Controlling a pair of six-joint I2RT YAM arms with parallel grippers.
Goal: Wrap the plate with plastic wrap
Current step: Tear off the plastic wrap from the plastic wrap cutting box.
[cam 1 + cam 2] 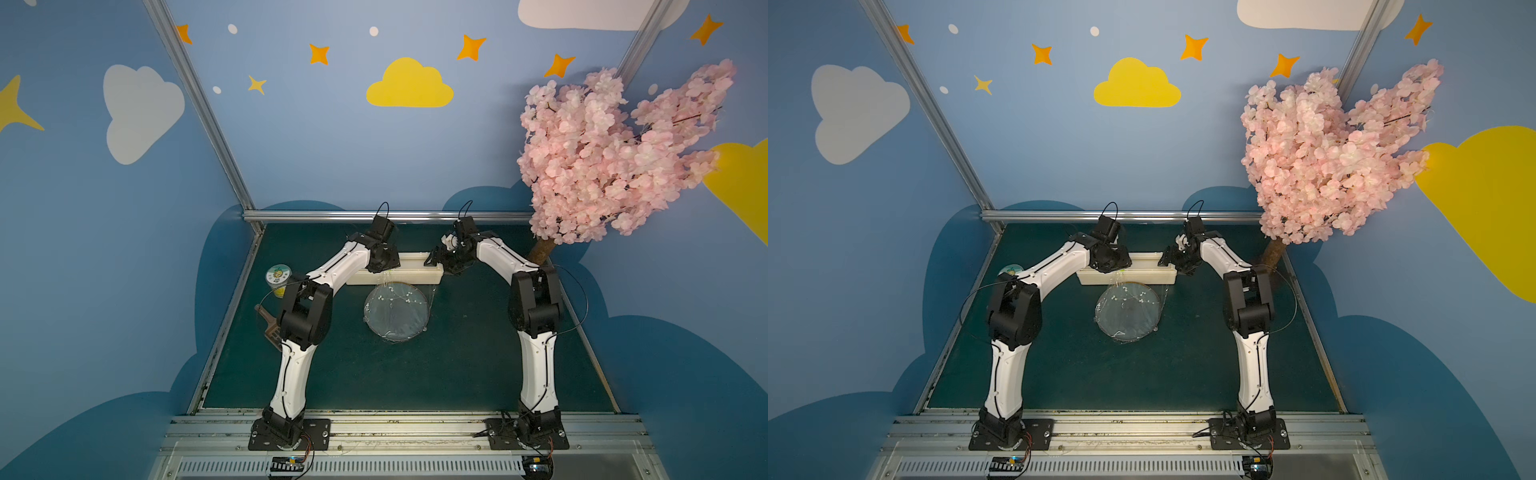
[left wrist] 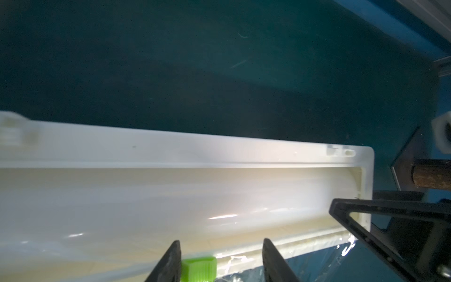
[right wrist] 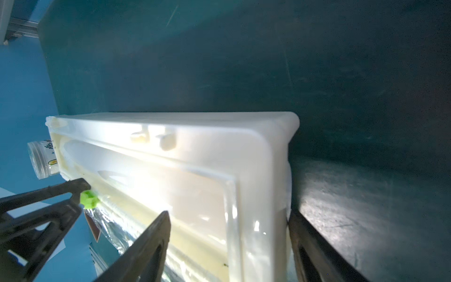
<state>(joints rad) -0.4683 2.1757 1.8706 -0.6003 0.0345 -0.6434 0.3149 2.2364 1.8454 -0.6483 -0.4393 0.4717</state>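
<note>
The grey-blue plate (image 1: 397,322) lies mid-table with plastic wrap (image 1: 431,297) spread over it; the film runs back to the cream dispenser box (image 1: 409,266) behind it. My left gripper (image 2: 221,241) is open above the box's front edge. A green slider (image 2: 199,267) sits between its fingers, against one of them. My right gripper (image 3: 229,213) is open wide and straddles the box's right end, with one finger (image 3: 305,244) against the end wall. Crinkled film (image 3: 109,229) hangs from the box edge.
A yellow-labelled jar (image 1: 279,279) stands at the table's left edge, with a brown object (image 1: 270,328) nearer, partly behind the left arm. A pink blossom tree (image 1: 615,158) rises from the back right corner. A metal rail (image 1: 332,215) bounds the back.
</note>
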